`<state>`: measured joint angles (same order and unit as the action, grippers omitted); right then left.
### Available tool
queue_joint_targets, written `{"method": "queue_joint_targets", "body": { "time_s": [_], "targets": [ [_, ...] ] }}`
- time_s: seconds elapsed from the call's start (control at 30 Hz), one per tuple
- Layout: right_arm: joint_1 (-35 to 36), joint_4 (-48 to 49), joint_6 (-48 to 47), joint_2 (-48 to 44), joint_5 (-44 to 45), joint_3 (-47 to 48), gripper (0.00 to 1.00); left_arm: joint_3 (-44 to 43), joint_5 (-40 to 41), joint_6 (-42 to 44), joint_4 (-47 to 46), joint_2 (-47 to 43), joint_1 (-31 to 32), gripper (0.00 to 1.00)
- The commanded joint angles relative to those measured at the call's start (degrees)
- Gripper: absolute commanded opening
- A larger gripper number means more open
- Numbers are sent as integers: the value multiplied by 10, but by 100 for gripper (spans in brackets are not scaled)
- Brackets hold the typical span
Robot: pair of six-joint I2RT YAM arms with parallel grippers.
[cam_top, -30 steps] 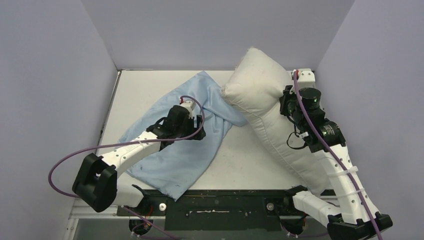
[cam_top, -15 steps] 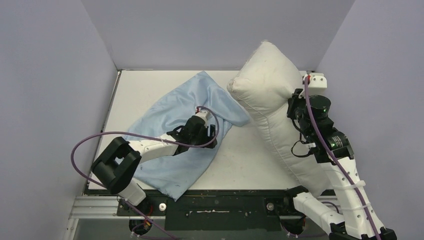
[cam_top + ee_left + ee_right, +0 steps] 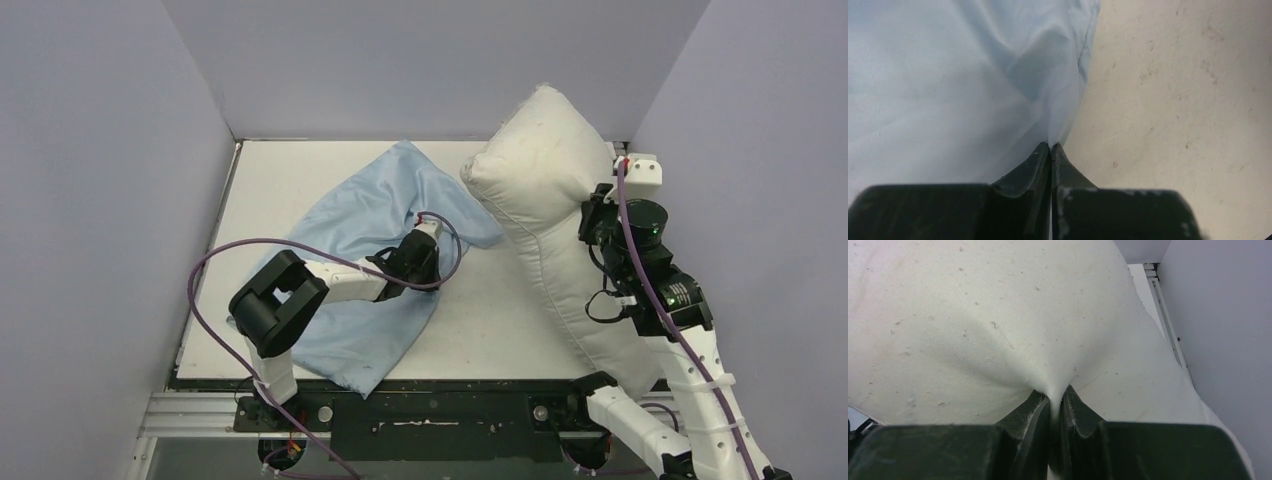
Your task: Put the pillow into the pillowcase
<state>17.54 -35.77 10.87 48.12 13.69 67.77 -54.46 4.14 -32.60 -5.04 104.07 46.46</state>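
The light blue pillowcase [image 3: 345, 215] lies wrinkled on the white table [image 3: 500, 320], left of centre. My left gripper [image 3: 430, 268] is at the pillowcase's right edge. In the left wrist view the gripper [image 3: 1050, 146] is shut, pinching a fold of the pillowcase [image 3: 948, 75] right at its hem. The plump off-white pillow [image 3: 545, 190] stands tilted at the right, with its upper end raised toward the back wall. My right gripper [image 3: 583, 218] is at its right side. In the right wrist view that gripper [image 3: 1054, 397] is shut on a pinch of pillow [image 3: 998, 305] fabric.
Grey walls enclose the table on the left, back and right. The right wall [image 3: 1218, 315] is close beside the pillow. A purple cable [image 3: 215, 265] loops over the pillowcase from the left arm. Bare tabletop [image 3: 1173, 100] lies between the pillowcase and the pillow.
My left gripper moved right across the pillowcase to its right edge and shut on it. My right arm carried the pillow a little higher and to the right.
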Motion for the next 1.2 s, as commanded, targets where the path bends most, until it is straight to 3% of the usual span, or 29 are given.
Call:
{"method": "queue_joint_targets", "body": {
  "time_s": [0.0,0.27,0.53,0.6,0.67,0.77,0.93,1.17],
  "targets": [
    [-4,94,16,-39,11,21,0,-49,-12,-17,-39,34,-17,0],
    [-4,68,24,-57,-3,37,0,-202,-106,-101,-135,165,-95,0],
    [-3,42,30,-72,-21,35,0,-511,-126,-119,-93,305,-123,0],
    [-3,31,25,-76,-23,35,0,-540,-135,-111,-68,298,-126,17],
    [-4,25,22,-82,-31,30,0,-538,-133,-86,-36,271,-131,31],
    [-3,20,24,-90,-44,19,0,-501,-132,-54,11,217,-143,41],
    [-3,16,26,-95,-69,-4,0,-368,-126,6,85,91,-165,45],
    [-3,19,26,-102,-73,-9,0,-204,-109,197,181,-68,-156,46]
  ]
}}
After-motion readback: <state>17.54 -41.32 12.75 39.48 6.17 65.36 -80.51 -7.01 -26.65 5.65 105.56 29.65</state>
